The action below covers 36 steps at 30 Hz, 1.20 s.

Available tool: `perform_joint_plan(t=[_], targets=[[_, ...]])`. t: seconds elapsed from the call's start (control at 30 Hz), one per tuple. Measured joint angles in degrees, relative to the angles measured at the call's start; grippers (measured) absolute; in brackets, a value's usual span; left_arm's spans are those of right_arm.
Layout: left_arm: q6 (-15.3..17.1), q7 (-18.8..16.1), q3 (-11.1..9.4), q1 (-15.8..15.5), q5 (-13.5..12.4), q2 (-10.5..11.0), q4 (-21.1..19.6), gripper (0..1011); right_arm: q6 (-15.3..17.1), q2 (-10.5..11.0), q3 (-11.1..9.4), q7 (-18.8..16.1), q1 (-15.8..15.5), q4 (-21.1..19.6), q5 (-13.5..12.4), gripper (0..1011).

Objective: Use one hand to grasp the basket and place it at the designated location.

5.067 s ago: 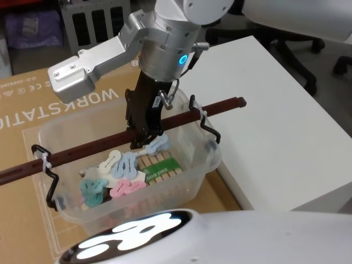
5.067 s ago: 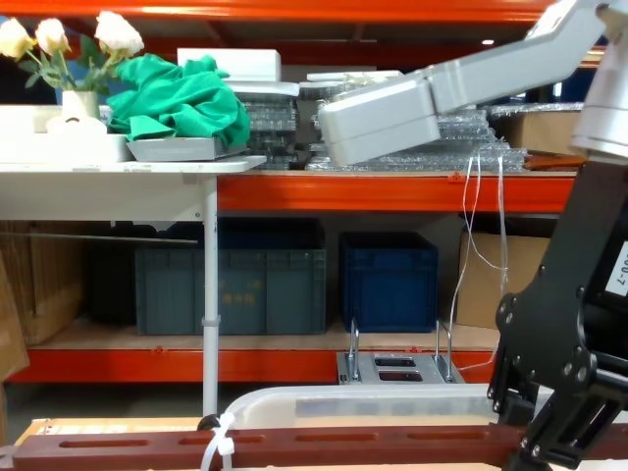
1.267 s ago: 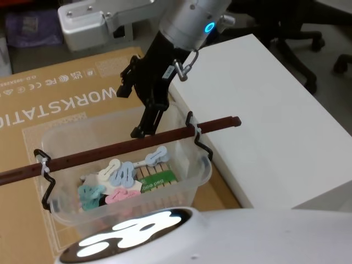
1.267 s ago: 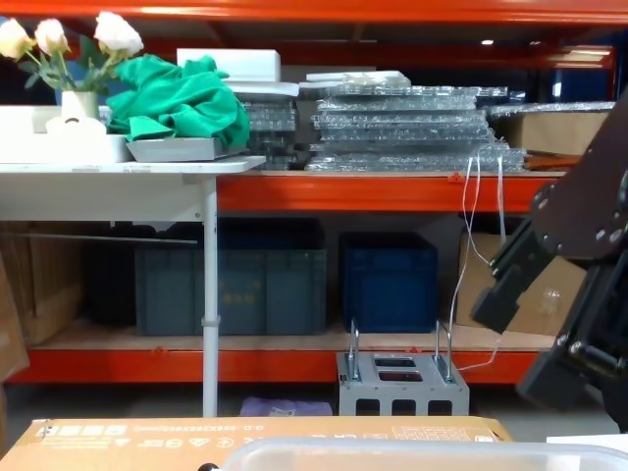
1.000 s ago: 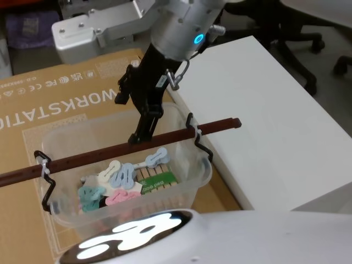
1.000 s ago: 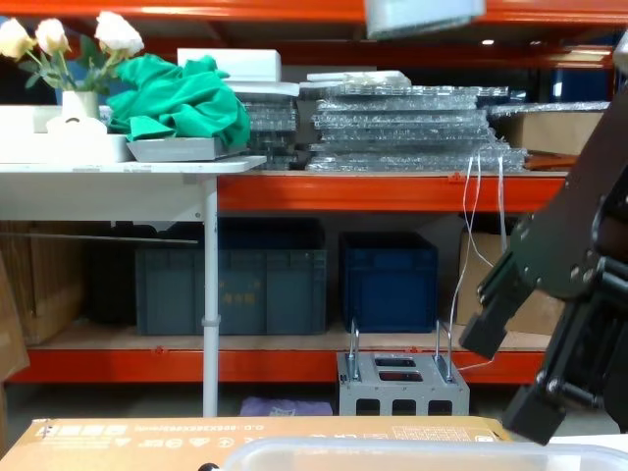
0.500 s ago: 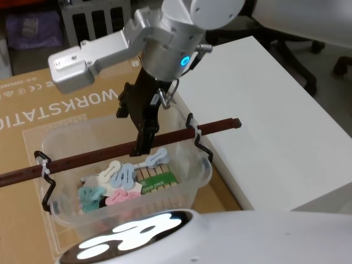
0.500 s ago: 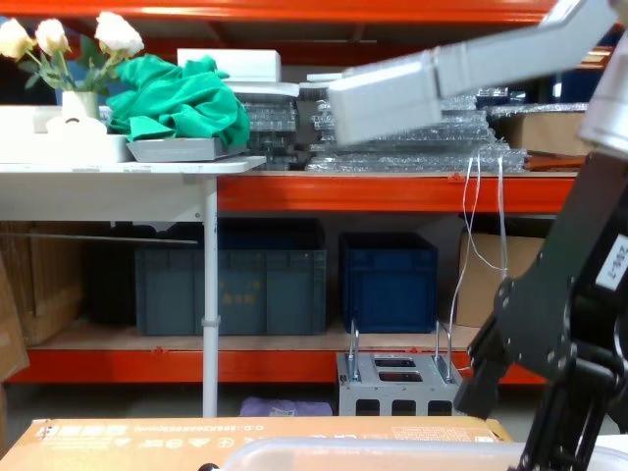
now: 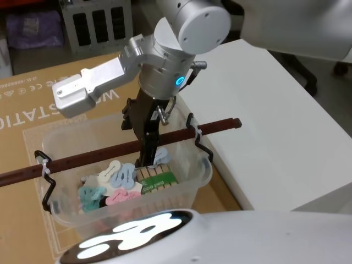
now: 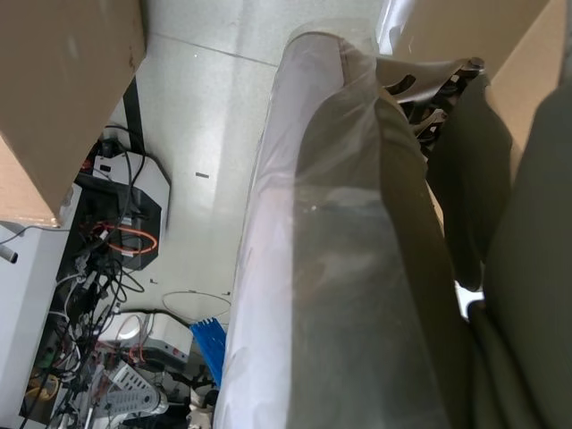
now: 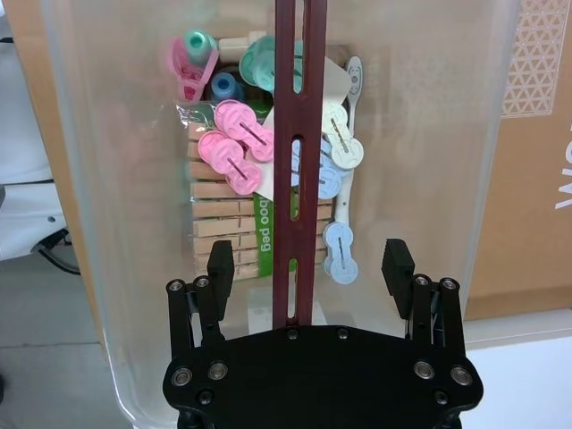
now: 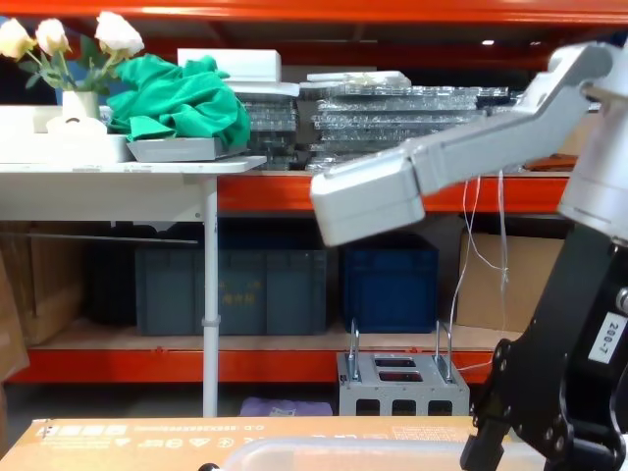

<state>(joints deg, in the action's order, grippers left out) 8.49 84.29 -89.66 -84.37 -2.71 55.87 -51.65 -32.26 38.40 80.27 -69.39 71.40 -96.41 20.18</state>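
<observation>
The white desk [image 9: 264, 121] is standing on the right, with a brown cardboard sheet [image 9: 22, 126] lying beside it. The clear basket [image 9: 190, 184] is sitting on that cardboard, just beside the desk's edge. The right claw [image 11: 308, 261] is reaching down into the basket, fingers spread wide, straddling the dark red-brown bar handle [image 9: 93, 155] without touching it. Coloured clothes pegs [image 9: 118, 176] are lying inside.
</observation>
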Motion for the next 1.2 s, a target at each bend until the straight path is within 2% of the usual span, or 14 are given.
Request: perform_joint_plan(t=[0.67,0.8,1.2], targets=[[0.0,0.0,0.0,0.0,0.01,0.0,-0.01,0,1.17,-2.91,3.12,0.44,0.17,3.33,2.69,998],[0.0,0.0,0.0,0.0,0.0,0.0,0.0,0,1.12,-3.35,3.24,0.47,0.36,4.33,2.42,926],[0.0,0.0,0.0,0.0,0.0,0.0,0.0,0,0.4,-3.63,3.16,1.28,0.77,5.41,1.71,561]])
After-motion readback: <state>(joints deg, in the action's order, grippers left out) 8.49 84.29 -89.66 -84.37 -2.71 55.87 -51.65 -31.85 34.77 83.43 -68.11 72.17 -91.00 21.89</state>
